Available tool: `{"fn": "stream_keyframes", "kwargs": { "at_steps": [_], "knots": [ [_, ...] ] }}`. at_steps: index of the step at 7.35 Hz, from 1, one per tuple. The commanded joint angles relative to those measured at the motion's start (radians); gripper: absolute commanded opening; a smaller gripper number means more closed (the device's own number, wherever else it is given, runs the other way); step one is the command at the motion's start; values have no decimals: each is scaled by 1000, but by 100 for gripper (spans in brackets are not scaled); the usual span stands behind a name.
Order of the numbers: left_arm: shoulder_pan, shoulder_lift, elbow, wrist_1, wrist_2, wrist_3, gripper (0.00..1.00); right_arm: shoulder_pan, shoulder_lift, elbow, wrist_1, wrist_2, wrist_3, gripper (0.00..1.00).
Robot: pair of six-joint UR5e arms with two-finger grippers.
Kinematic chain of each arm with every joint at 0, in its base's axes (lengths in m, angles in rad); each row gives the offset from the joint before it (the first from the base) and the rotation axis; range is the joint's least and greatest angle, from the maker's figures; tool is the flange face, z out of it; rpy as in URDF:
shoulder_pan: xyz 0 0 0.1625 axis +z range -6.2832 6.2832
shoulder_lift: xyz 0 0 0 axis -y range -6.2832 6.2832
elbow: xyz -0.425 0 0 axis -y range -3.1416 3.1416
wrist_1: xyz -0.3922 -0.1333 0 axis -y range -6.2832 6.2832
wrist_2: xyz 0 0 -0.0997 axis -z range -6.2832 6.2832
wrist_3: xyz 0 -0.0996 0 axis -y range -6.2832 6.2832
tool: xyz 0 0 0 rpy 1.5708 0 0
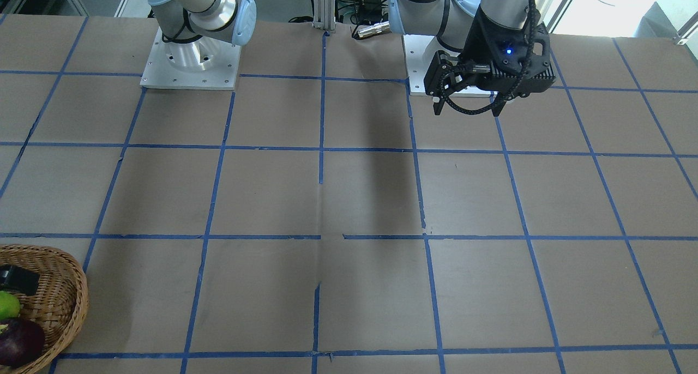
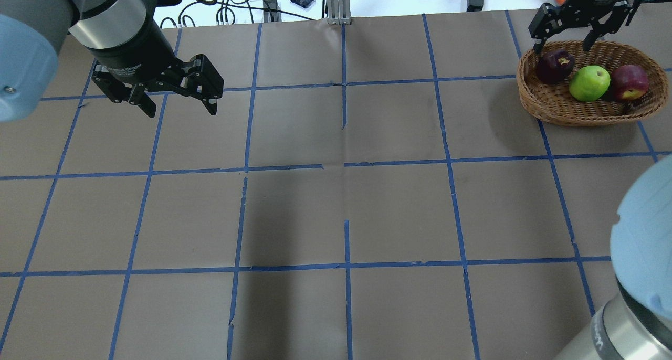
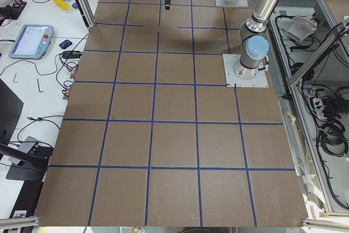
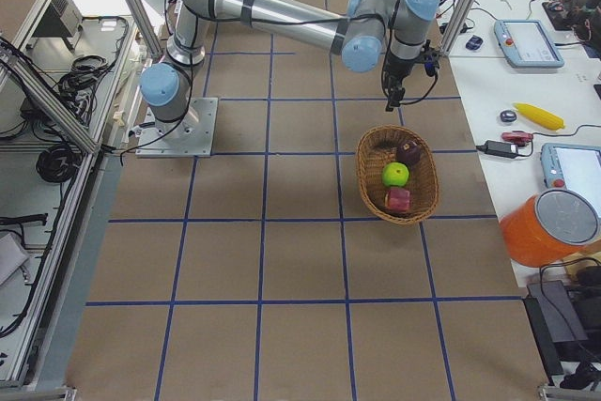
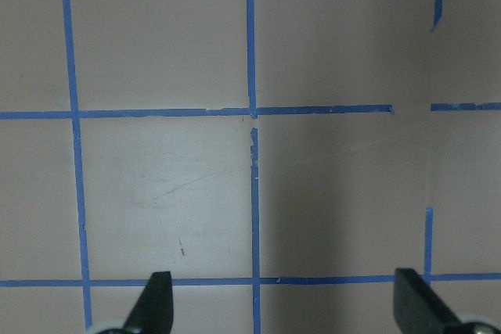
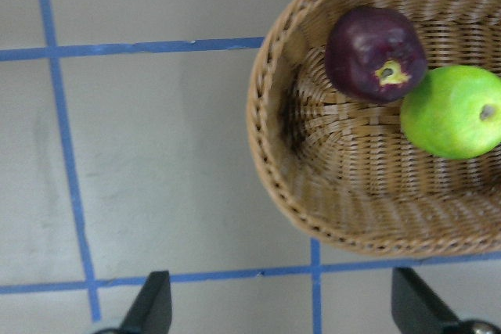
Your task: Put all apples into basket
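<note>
The wicker basket stands at the table's far right and holds all three apples: dark maroon, lime green and red. My right gripper is open and empty, hovering over the basket's far left rim, above the maroon apple. Its wrist view shows the basket, the maroon apple and the green apple beyond the open gripper. My left gripper is open and empty above bare table at the far left, as its wrist view shows.
The table is brown paper with a blue tape grid. The arm bases stand at the robot's edge. A side bench beyond the basket holds an orange bucket, a banana and tablets.
</note>
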Motion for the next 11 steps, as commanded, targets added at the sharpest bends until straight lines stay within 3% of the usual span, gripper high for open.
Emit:
{"fn": "stream_keyframes", "kwargs": {
  "at_steps": [1,2,5,7,11],
  "knots": [
    [0,-1,0,0,-1,-1,100,162,-99,37,138,39,151,100],
    [-2,-1,-2,0,-1,-1,100,201,-143,91,144,41,249,100],
    [0,-1,0,9,5,33,100,224,-392,380,123,95,263,100],
    [0,-1,0,11,5,33,100,216,-415,390,75,81,260,100],
    [0,-1,0,11,4,33,100,213,-406,331,86,89,260,100]
  ]
}}
